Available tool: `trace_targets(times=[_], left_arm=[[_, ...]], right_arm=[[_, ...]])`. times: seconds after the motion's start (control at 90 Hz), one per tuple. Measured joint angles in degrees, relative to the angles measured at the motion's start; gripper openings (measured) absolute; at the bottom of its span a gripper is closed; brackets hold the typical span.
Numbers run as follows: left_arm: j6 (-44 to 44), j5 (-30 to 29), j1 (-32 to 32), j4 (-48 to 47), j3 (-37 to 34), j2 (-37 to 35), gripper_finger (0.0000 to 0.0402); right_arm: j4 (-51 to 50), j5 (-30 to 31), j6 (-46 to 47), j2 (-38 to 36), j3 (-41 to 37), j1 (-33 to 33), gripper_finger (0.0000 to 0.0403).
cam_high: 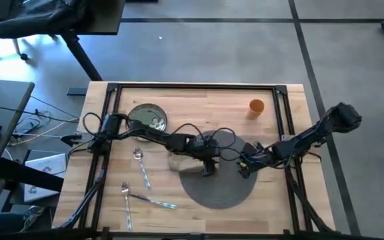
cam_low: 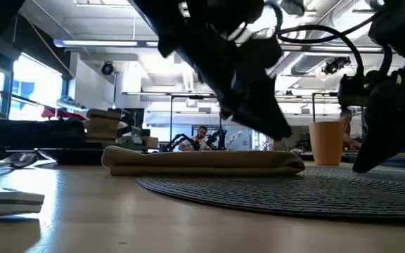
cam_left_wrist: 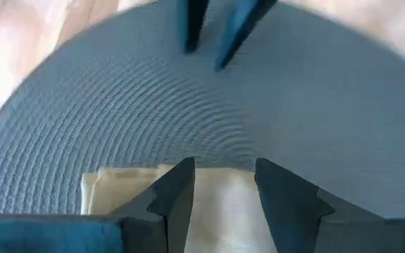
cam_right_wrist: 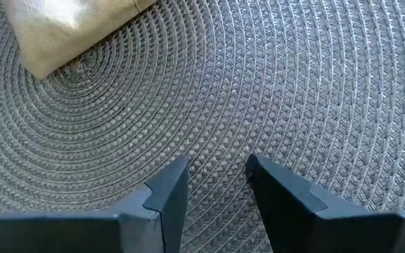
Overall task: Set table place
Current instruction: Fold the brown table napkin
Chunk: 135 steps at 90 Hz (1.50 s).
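The round grey woven mat lies on the wooden table. The folded beige napkin lies flat with its right part on the mat's left edge and its left end on the wood. My left gripper is open, its fingers just above the napkin's right end, apart from it in the low view. My right gripper is open, low over the mat's right half. The green plate and the orange cup stand farther back. The cutlery lies at the near left. My right gripper's fingertips come slanting down from the table's right to the mat's surface. I cannot tell whether they touch it.
A spoon lies left of the napkin, and a fork and a knife lie nearer the front edge. The black rail frame runs around the tabletop. Bare wood shows right of the mat and along the front.
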Motion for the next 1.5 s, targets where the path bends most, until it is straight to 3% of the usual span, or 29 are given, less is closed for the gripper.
trace_targets(times=[0.244,0.411,0.656,0.878,0.989,1.167,1.244,1.389,1.5], left_arm=[[-0.4,0.8,2.8,2.1,0.1,3.5,0.0135],[-1.6,-7.5,4.2,0.0,0.1,3.7,0.0135],[-5.4,-19.1,5.3,-10.4,0.1,1.2,0.0135],[-15.0,-29.0,6.8,-18.1,0.0,-0.1,0.0135],[-19.5,-30.8,7.9,-19.7,0.0,-0.9,0.0135],[-17.3,-30.1,7.9,-20.2,0.0,-7.7,0.0135],[-14.9,-27.4,7.5,-25.3,0.1,-11.6,0.0135],[-13.9,-17.0,7.6,-38.3,-2.5,-16.3,0.0135],[-6.9,-8.2,6.4,-36.2,-8.6,-17.1,0.0135]], right_arm=[[0.8,0.7,0.1,0.2,-0.1,0.3,0.0138],[0.8,0.3,0.2,0.1,-0.1,0.4,0.0138],[0.5,0.1,0.3,0.2,-0.1,2.1,0.0138],[0.1,0.4,1.4,0.1,-0.1,3.1,0.0138],[0.0,0.4,1.4,0.1,-0.1,3.1,0.0138],[0.0,0.4,1.4,0.1,-0.1,3.1,0.0138],[0.0,0.4,1.4,0.1,-0.1,3.1,0.0138],[0.1,0.4,1.4,0.1,-0.1,3.1,0.0138],[0.1,0.6,1.4,0.1,-0.1,3.1,0.0138]])
